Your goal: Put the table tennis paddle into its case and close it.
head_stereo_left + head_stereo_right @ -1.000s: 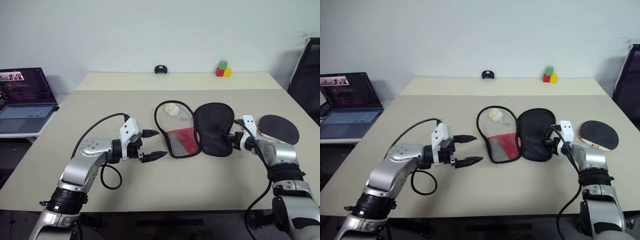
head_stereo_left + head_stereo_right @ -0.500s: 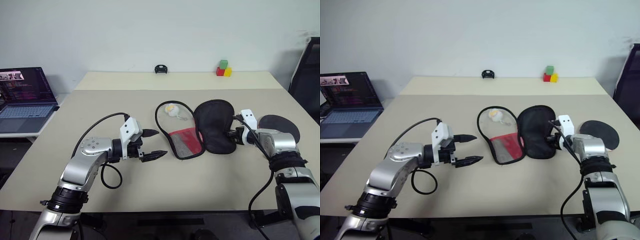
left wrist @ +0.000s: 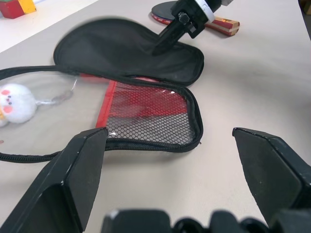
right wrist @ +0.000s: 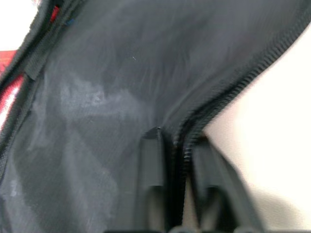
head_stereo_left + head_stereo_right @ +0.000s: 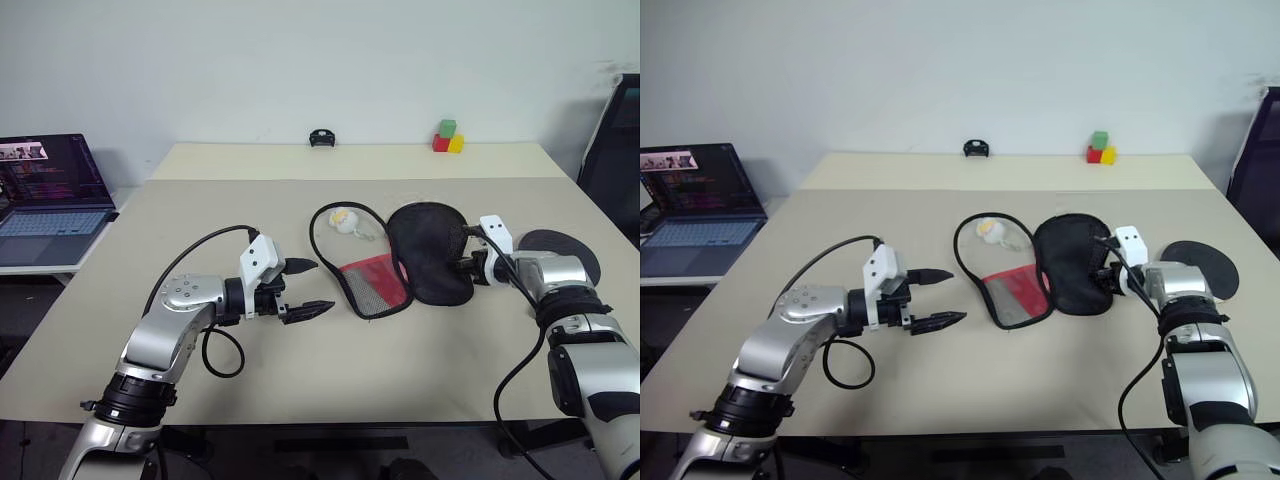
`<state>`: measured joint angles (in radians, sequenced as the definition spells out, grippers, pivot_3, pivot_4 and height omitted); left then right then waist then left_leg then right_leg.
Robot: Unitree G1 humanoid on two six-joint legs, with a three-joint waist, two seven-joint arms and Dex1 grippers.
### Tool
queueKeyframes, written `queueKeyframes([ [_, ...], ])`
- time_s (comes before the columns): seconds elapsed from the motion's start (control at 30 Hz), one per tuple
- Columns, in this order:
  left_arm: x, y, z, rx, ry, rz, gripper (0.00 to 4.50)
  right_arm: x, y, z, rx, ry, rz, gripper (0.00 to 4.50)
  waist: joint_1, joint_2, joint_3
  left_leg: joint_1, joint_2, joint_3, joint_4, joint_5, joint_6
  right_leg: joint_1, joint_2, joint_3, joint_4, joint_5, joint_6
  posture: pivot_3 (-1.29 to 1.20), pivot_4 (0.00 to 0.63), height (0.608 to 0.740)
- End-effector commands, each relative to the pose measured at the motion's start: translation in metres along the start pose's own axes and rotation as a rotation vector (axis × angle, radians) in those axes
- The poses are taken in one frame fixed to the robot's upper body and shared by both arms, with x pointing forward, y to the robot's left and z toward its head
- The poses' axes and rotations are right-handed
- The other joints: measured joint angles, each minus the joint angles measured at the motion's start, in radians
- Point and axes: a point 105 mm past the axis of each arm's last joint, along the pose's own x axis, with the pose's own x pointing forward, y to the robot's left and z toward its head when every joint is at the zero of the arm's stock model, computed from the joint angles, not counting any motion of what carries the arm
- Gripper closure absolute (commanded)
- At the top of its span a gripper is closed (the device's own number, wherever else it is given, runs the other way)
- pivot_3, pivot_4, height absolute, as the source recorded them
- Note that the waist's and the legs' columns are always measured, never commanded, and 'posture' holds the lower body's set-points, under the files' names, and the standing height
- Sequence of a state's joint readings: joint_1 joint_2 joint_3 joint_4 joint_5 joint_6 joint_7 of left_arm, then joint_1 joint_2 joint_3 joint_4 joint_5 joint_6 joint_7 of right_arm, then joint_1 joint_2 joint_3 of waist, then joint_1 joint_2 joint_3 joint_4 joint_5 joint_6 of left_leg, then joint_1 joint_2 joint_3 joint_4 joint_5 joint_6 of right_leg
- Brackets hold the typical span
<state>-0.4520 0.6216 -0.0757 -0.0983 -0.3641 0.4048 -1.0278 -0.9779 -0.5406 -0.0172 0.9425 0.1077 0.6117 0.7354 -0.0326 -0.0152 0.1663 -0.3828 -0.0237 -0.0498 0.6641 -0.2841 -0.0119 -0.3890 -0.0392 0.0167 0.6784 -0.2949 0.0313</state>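
The case lies unzipped and spread flat mid-table: its black fabric half [image 5: 430, 255] on the right, its mesh and red half [image 5: 372, 283] on the left. A small white charm [image 5: 343, 219] rests inside the zip loop. My right gripper [image 5: 468, 268] sits at the black half's right rim; the right wrist view has its fingers [image 4: 153, 165] pinching the zip edge [image 4: 214, 102]. The table tennis paddle [image 5: 562, 250] lies flat behind my right forearm, its wooden handle [image 3: 223, 23] in the left wrist view. My left gripper [image 5: 320, 286] hovers open just left of the mesh half, holding nothing.
A laptop [image 5: 45, 195] stands open on a side table at the far left. Coloured blocks [image 5: 446, 138] and a small black object [image 5: 320, 138] sit at the back of the rear table. A black chair [image 5: 615, 150] stands at the right edge.
My right gripper has moved a little away from me along the black half's rim, and its forearm now covers the paddle's handle. The left arm has stayed still.
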Motion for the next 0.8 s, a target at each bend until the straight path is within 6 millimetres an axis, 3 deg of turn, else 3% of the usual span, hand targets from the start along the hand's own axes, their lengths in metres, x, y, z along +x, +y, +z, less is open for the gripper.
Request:
queueKeyframes([
  [0.03, -0.002, 0.002, 0.011, 0.049, -0.021, 0.010, 0.00, -0.009, -0.009, 0.020, -0.034, -0.059, -0.053, 2.45, 0.000, 0.000, 0.000, 0.000, 0.000, 0.000, 0.000, 0.000, 0.000, 0.000, 0.000, 0.000, 0.000, 0.000, 0.000, 0.00, 0.150, 0.740],
  [0.1, -0.002, 0.002, 0.011, 0.050, -0.021, 0.008, 0.00, -0.012, -0.012, 0.021, -0.030, -0.063, -0.068, 1.82, 0.000, 0.000, 0.000, 0.000, 0.000, 0.000, 0.000, 0.000, 0.000, 0.000, 0.000, 0.000, 0.000, 0.000, 0.000, 0.00, 0.150, 0.740],
  [0.37, -0.002, 0.003, 0.011, 0.050, -0.018, 0.004, 0.00, -0.028, -0.015, 0.013, -0.012, -0.031, -0.031, 1.82, 0.001, 0.000, 0.000, -0.001, 0.000, 0.000, 0.000, 0.000, 0.000, 0.000, 0.000, 0.000, -0.001, 0.000, 0.000, 0.00, 0.150, 0.740],
  [0.53, -0.002, 0.003, 0.010, 0.051, -0.016, -0.001, 0.00, -0.042, -0.004, -0.001, 0.042, -0.027, 0.032, 1.82, 0.002, 0.000, 0.000, -0.001, 0.000, -0.001, 0.000, 0.000, 0.000, 0.000, 0.000, 0.000, -0.001, 0.000, 0.000, 0.00, 0.150, 0.740],
  [0.7, -0.001, 0.002, 0.012, 0.048, -0.023, -0.012, 0.00, -0.064, -0.007, 0.018, 0.132, -0.214, -0.015, 1.82, 0.002, 0.001, 0.000, -0.001, 0.000, 0.000, 0.000, 0.000, 0.000, 0.000, 0.000, 0.000, 0.000, 0.000, 0.000, 0.00, 0.150, 0.740],
  [0.8, -0.001, -0.003, 0.013, 0.049, -0.024, -0.040, 0.00, -0.080, -0.016, 0.015, 0.156, -0.265, -0.093, 1.26, 0.004, 0.001, 0.000, -0.001, 0.000, -0.001, 0.000, 0.000, 0.000, 0.000, 0.000, 0.000, 0.000, 0.000, 0.000, 0.00, 0.150, 0.740],
])
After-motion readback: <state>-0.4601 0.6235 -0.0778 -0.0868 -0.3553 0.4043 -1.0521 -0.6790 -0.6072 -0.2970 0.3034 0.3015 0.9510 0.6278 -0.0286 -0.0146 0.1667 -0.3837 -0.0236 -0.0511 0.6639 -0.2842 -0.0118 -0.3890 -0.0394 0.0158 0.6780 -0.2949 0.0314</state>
